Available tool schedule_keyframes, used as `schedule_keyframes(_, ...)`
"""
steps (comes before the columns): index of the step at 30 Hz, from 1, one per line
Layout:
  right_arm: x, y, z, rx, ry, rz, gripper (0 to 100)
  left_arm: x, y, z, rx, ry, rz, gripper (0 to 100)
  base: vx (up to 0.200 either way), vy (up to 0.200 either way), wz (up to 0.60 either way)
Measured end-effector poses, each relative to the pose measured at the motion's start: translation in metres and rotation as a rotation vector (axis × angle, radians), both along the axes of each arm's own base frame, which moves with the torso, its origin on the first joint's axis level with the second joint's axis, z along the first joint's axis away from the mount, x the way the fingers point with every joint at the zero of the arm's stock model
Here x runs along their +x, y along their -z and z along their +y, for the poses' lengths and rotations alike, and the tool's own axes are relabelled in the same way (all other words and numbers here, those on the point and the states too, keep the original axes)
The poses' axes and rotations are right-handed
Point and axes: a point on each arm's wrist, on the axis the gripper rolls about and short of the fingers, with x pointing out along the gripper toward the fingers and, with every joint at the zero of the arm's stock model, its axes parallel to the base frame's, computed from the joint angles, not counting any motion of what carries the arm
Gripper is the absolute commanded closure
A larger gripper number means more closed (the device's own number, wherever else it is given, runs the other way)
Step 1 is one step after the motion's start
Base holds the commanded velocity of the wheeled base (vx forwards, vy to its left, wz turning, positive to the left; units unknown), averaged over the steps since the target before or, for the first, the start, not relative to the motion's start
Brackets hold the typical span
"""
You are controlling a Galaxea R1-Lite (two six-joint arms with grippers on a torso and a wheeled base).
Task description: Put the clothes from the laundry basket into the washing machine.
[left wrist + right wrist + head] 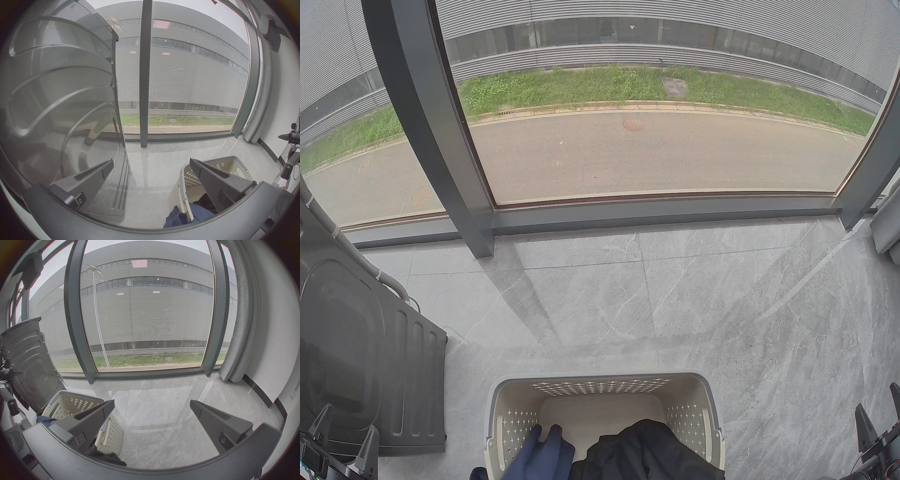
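arms low: left gripper (345,437), right gripper (880,412) flank laundry basket (600,378) (both spread)

From the head we look steeply down on the floor (706,300), with the laundry basket (600,415) at the near edge, the window (650,150) ahead and the washing machine (362,375) at the robot's left. Our left wrist camera sits low, facing that window between the wide-spread fingers (90,178) of the left gripper (150,162), the washing machine close alongside and the laundry basket just beyond one finger. Our right wrist camera faces the window too, between the parted fingers (90,419) of the right gripper (151,402), seeing laundry basket and washing machine farther off; all three views share them.
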Motion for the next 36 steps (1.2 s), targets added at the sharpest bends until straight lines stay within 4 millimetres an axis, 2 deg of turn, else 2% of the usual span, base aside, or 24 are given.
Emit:
schedule_keyframes(3, 0.0000, 0.0000, 0.0000, 0.000, 0.000, 0.000, 0, 0.0000, 0.0000, 0.0000, 0.000, 0.000, 0.000, 0, 0.200, 0.000, 0.00)
schedule_keyframes(36, 0.0000, 0.0000, 0.0000, 0.001, 0.000, 0.000, 0, 0.0000, 0.0001, 0.0000, 0.000, 0.000, 0.000, 0, 0.000, 0.000, 0.00)
